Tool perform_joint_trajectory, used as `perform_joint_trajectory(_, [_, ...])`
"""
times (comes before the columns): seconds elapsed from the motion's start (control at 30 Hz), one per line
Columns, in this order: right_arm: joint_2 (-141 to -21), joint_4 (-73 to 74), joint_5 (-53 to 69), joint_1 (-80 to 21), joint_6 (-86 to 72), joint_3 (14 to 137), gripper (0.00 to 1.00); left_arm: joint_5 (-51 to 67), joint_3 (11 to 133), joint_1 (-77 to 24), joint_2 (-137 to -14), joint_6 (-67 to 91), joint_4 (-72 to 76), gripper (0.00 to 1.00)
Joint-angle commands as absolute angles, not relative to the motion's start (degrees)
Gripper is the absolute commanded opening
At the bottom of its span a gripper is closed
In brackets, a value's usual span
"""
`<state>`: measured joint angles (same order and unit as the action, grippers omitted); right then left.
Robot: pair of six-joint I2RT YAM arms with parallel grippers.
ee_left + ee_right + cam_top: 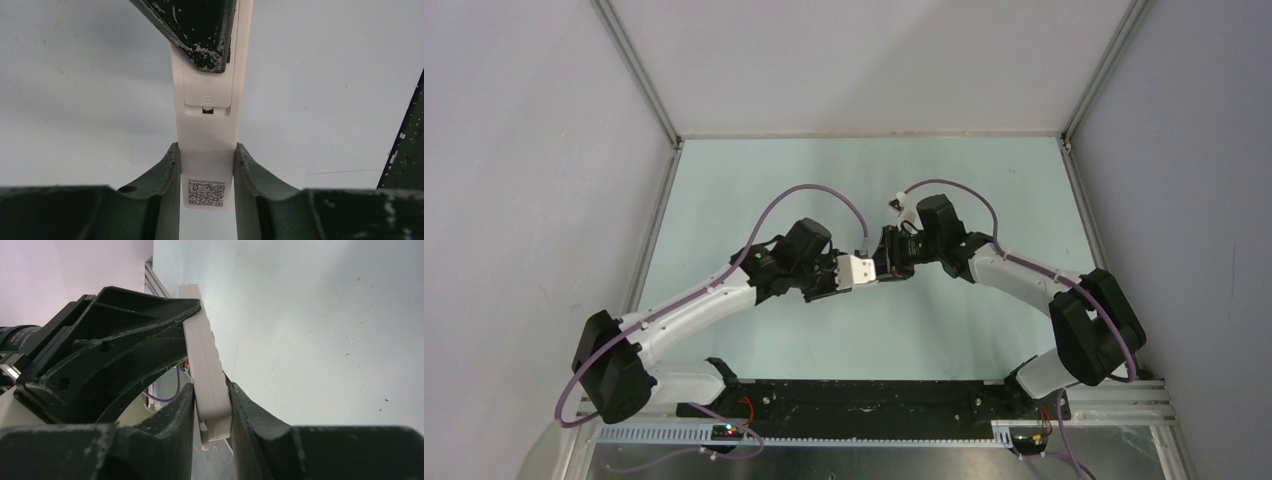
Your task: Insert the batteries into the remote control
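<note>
Left gripper (206, 156) clamps remote control (207, 135); right gripper (212, 396) clamps opposite end (shared hold likely steadies battery cover (207, 87) access).

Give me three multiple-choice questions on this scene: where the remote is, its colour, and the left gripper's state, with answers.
1. Where is the remote control? A flat on the table; B between the left gripper and right gripper; C out of view.
2. Its colour? A black; B red; C white.
3. The left gripper is: A open and empty; B shut on the remote control; C out of view.
Answers: 1 B, each gripper clamps one end. 2 C, its casing is white. 3 B, its fingers press both sides.
</note>
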<state>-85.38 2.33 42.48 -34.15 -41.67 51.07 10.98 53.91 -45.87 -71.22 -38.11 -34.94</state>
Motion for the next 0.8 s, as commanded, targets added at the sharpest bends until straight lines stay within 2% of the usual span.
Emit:
perform_joint_trajectory(0.0, [-87.55, 3.87, 35.80, -35.83, -39.65, 53.85, 0.32, 16.74, 58.44, -46.87, -68.59, -39.29, -27.96, 0.00])
perform_joint_trajectory(0.2, [-87.91, 5.03, 34.32, -36.27, -39.48, 54.57, 0.39, 16.71, 58.67, -46.93, -68.76, -39.29, -27.50, 0.00])
perform_joint_trajectory(0.57, [-87.70, 4.45, 32.44, -37.15, -39.18, 54.67, 0.43, 17.48, 59.04, -46.91, -68.57, -38.99, -26.92, 0.00])
perform_joint_trajectory(0.77, [-87.44, 4.00, 31.53, -37.94, -38.83, 55.08, 0.42, 18.35, 59.11, -46.87, -68.38, -38.40, -26.33, 0.00])
